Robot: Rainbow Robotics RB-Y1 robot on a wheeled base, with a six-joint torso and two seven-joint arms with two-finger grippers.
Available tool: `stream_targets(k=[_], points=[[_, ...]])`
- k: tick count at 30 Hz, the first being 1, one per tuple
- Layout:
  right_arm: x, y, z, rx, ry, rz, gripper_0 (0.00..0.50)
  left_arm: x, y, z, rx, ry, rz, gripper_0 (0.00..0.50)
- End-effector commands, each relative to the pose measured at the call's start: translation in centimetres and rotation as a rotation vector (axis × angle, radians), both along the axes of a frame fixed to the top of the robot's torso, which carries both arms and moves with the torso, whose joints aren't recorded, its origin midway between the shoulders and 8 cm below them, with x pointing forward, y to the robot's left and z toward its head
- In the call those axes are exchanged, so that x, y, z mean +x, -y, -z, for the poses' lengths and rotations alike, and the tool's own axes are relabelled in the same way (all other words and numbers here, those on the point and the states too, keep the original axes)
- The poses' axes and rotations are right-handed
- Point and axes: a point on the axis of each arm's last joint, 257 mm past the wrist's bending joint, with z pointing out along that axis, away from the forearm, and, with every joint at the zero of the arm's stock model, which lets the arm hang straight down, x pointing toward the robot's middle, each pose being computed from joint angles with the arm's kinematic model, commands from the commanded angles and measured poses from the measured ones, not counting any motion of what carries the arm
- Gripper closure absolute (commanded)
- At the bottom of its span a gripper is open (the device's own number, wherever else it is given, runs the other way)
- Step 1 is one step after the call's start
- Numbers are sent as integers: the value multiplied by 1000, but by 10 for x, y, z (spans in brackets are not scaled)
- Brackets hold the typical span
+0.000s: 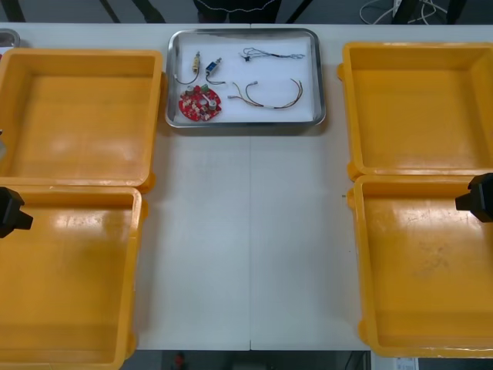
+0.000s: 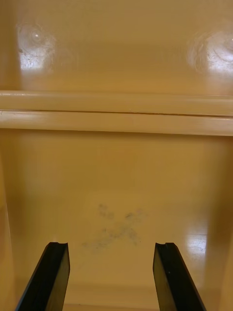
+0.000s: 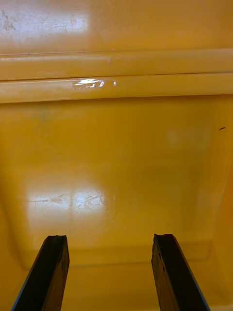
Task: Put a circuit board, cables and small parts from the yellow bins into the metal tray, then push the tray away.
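Note:
The metal tray (image 1: pixel 318 77), white inside, sits at the table's far edge between the far bins. In it lie a round red circuit board (image 1: pixel 199 103), small metal parts (image 1: pixel 206 67), a twisted blue and white cable (image 1: pixel 271 55), a red and yellow cable (image 1: pixel 271 95) and a black cable (image 1: pixel 187 73). My left gripper (image 1: pixel 14 211) hangs over the near left yellow bin (image 1: pixel 69 285); in the left wrist view it (image 3: pixel 110 272) is open over bare bin floor. My right gripper (image 1: pixel 477 199) hangs over the near right yellow bin (image 1: pixel 424 270), open (image 2: pixel 112 277) with nothing between its fingers.
The far left yellow bin (image 1: pixel 77 116) and far right yellow bin (image 1: pixel 420 108) hold nothing. Bare table (image 1: pixel 246 247) runs down the middle between the bins. A metal object (image 1: pixel 8 37) shows at the far left edge.

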Motion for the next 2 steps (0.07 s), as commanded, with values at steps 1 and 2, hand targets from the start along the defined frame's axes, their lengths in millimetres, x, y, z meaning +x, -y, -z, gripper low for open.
stream_targets(k=[1,2], points=[[-4,9,-9,-24,15,29,0,-5,-14,-12,80,12,74,0],[-4,9,-9,-24,15,29,0,-5,-14,-12,80,12,74,0]])
